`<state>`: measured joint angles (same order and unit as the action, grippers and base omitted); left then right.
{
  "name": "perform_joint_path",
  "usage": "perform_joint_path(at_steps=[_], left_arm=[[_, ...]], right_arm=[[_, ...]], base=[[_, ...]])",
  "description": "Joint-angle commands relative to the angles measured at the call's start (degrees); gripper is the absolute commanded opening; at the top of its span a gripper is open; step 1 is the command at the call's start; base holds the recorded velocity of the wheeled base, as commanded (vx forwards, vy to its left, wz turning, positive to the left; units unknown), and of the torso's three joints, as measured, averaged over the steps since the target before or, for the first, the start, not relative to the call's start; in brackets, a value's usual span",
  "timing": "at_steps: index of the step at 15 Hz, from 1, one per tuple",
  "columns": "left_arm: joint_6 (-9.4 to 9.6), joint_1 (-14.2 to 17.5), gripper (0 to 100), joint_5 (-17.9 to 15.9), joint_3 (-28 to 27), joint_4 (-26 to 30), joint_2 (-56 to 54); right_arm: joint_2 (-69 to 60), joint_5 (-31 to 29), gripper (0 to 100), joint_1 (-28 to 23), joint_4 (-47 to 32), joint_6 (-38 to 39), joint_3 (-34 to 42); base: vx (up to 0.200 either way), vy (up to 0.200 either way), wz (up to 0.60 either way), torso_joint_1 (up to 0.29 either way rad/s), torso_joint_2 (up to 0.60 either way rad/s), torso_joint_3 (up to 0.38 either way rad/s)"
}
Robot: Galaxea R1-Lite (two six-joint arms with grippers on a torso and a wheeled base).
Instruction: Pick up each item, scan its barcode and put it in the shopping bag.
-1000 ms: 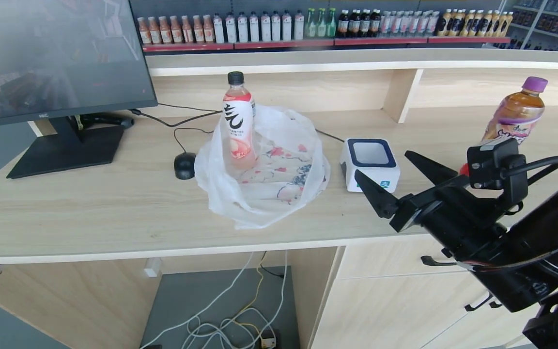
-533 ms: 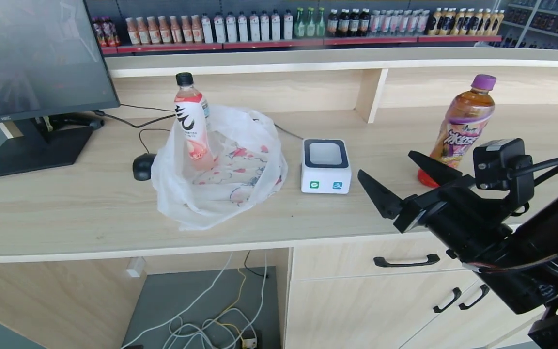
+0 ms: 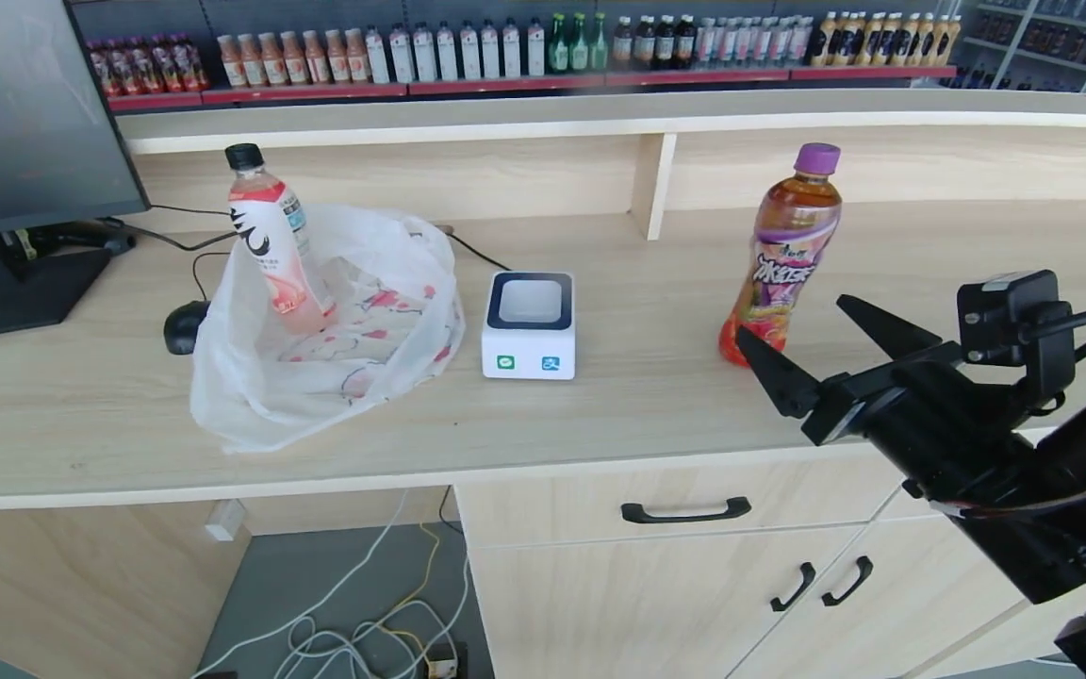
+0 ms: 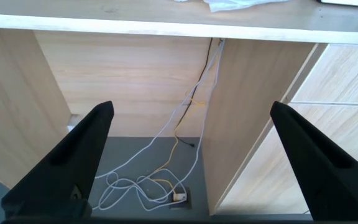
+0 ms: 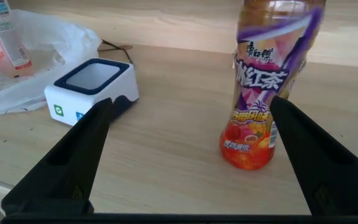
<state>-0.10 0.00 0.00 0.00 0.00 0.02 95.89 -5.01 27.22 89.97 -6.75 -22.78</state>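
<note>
Right gripper: the right gripper (image 3: 793, 319) is spread wide with nothing between its jaws. It is held low over the front of the bench (image 3: 647, 405) and aimed at the purple-capped bottle (image 3: 786, 255).

What changed: over the last second the head camera has swung to the robot's right. The whole checkout has slid leftward in its picture, which is the camera's move, not the goods'. The right gripper came round with it. A second ago it pointed towards the scanner (image 3: 529, 325), with the bottle off to its right; now it faces the bottle's lower half, near it but not touching.

Purple-capped bottle: upright on the bench, to the right of the scanner and well apart from the shopping bag (image 3: 336, 377). It has not been grasped.

Scanner: a white box with its dark-rimmed window facing up, standing between the bag and the bottle.

Shopping bag: slumped open on the bench left of the scanner, with a pink bottle (image 3: 270, 255) standing inside it at a slight lean.

Left gripper: the left gripper (image 4: 191, 109) is also spread and empty. It hangs below bench level, facing the recess where cables (image 4: 166, 165) trail to the floor.

What it means: one item appears to be bagged already, and the turn seems to line the right arm up for the next one. The pick, the scan and the bagging of the purple-capped bottle are all yet to come. A tall bottle could topple if a fingertip nudges it, so the jaws probably need to pass either side of it before closing.
</note>
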Motion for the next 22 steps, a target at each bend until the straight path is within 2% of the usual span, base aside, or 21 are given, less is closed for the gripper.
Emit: perform_joint_path(at_steps=[1, 6, 13, 22], left_arm=[[0.01, 0.0, 100, 0.0, 0.0, 0.1, 0.1], [0.36, 0.0, 100, 0.0, 0.0, 0.1, 0.1], [0.36, 0.0, 100, 0.0, 0.0, 0.1, 0.1], [0.36, 0.1, 100, 0.0, 0.0, 0.1, 0.1]], right_arm=[[-0.4, 0.0, 100, -0.4, 0.0, 0.1, 0.7], [0.1, 0.0, 100, -0.4, 0.0, 0.1, 3.2], [3.1, -0.5, 100, -1.1, 0.0, 0.0, 0.9], [13.4, -0.5, 100, -1.7, 0.0, -0.1, -12.7]], base=[[0.0, 0.0, 0.0, 0.0, 0.0, 0.0], [0.0, 0.0, 0.0, 0.0, 0.0, 0.0], [0.0, 0.0, 0.0, 0.0, 0.0, 0.0], [0.0, 0.0, 0.0, 0.0, 0.0, 0.0]])
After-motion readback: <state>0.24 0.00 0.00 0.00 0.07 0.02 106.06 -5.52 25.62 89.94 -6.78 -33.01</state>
